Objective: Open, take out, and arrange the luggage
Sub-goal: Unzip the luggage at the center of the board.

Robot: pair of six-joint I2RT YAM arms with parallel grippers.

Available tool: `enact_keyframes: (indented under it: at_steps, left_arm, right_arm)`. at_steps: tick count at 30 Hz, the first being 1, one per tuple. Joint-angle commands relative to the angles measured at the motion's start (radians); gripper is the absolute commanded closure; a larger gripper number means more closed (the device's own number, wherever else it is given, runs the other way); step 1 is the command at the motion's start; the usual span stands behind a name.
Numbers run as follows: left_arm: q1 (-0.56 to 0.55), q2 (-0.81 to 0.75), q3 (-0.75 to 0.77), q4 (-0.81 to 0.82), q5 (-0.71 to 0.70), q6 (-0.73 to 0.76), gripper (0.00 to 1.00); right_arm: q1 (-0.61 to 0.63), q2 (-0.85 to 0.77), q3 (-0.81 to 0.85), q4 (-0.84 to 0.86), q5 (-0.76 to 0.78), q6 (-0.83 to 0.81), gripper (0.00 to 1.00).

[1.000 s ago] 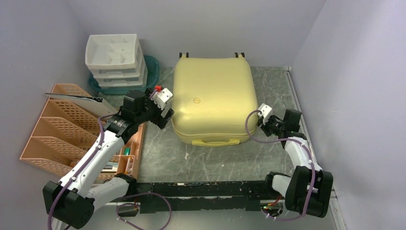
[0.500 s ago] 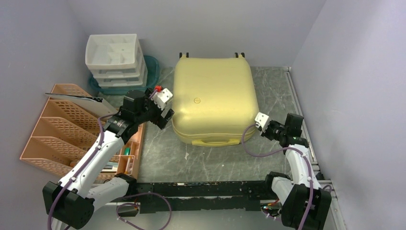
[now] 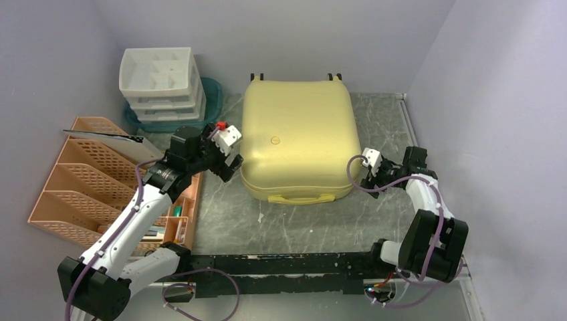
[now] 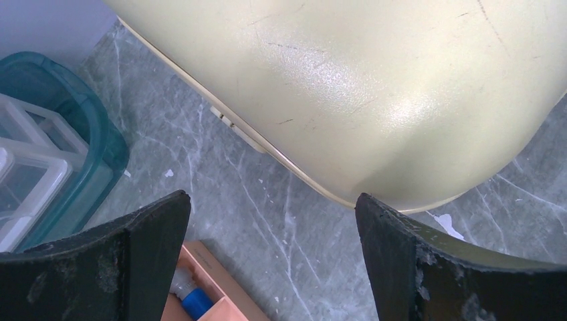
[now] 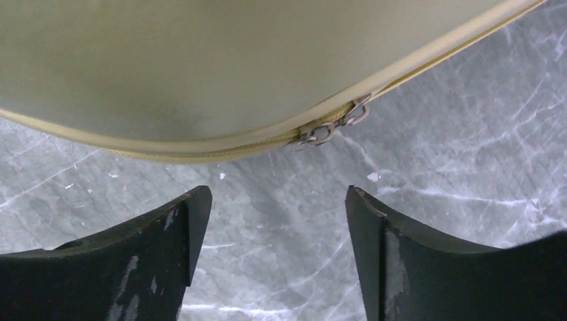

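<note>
The luggage point(image 3: 297, 137) is a pale yellow hard-shell suitcase lying flat and closed mid-table, handle point(image 3: 301, 198) toward me. My left gripper point(image 3: 231, 164) hovers open at its left front corner; in the left wrist view the shell point(image 4: 374, 80) fills the top and the gripper point(image 4: 271, 200) holds nothing. My right gripper point(image 3: 365, 179) is open beside the right front corner. The right wrist view shows the zipper pulls point(image 5: 331, 127) on the seam just beyond the empty gripper point(image 5: 277, 194).
A white drawer unit point(image 3: 160, 80) stands on a teal tray point(image 3: 215, 93) at the back left. An orange file rack point(image 3: 87, 174) and an orange organiser point(image 3: 179, 214) holding a blue-capped tube point(image 4: 190, 301) lie left. Walls close in on the left, right and back.
The right gripper has gone from shut to open, and its arm has shifted slightly by the suitcase's right front corner. The left arm and the suitcase have not moved.
</note>
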Motion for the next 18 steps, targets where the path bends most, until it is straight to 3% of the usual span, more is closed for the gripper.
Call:
enact_keyframes:
  at_steps: [1,4,10,13,18]
  left_arm:
    - [-0.004,-0.031,-0.005,0.018,0.032,0.008,0.01]
    - [-0.004,-0.032,-0.012,0.028,0.028,0.004,0.01]
    - [-0.004,-0.025,-0.019,0.036,0.026,0.002,0.01]
    - [-0.004,-0.026,-0.019,0.036,0.026,0.001,0.01]
    - [-0.004,-0.03,-0.021,0.036,0.026,-0.001,0.01]
  right_arm:
    - [-0.005,0.014,0.046,-0.022,-0.119,-0.008,0.19]
    - [-0.004,-0.076,-0.046,0.174,-0.129,0.095,0.18]
    - [-0.003,-0.312,-0.365,0.758,-0.091,0.356,0.19]
    - [-0.003,-0.318,-0.381,0.822,-0.092,0.405,0.21]
    - [-0.003,-0.233,-0.339,0.851,-0.065,0.446,0.32]
